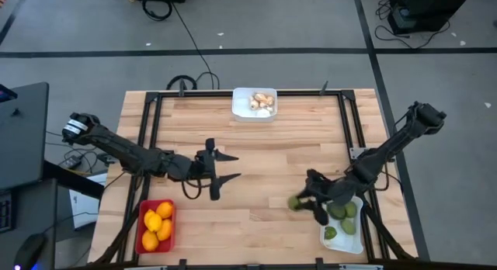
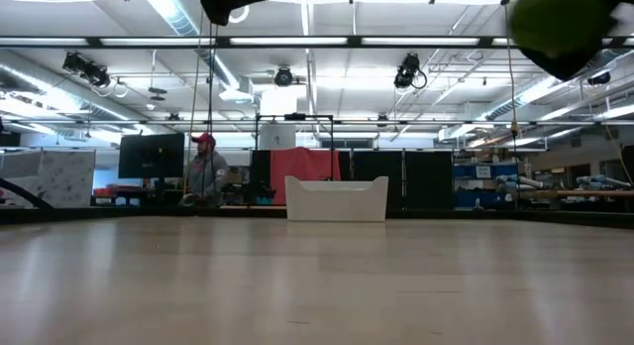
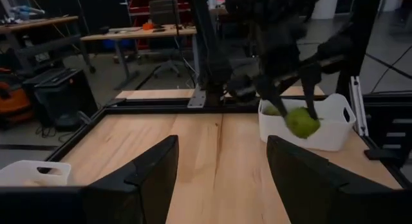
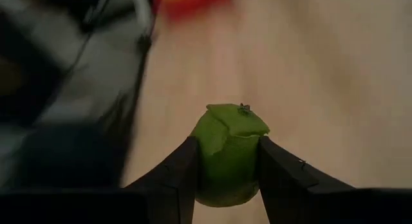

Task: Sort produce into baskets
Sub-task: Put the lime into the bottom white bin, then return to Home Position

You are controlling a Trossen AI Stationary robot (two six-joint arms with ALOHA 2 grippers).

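My right gripper [image 1: 304, 205] is shut on a green oval fruit [image 1: 294, 202], just left of the white basket [image 1: 354, 243] at the table's near right, which holds several green fruits. The held fruit also shows in the right wrist view [image 4: 228, 153], the left wrist view [image 3: 301, 122] and the low view [image 2: 555, 18]. My left gripper [image 1: 233, 167] is open and empty above the table's middle left. A red basket [image 1: 144, 240] at the near left holds several orange fruits. A white basket [image 1: 242, 109] at the far edge holds beige mushroom pieces. My right gripper pinches the green fruit between its two fingers, one on each opposite side [image 4: 205, 153]. The fingers [image 4: 177, 179] slant down from the table's right side. The fruit is lifted clear of the table, its stem end pointing away from the wrist.
A black frame [image 1: 151, 122] runs around the wooden table top [image 1: 279, 154]. Bare wood lies between the three baskets. Beyond the far edge a person [image 2: 205, 172] sits in the room.
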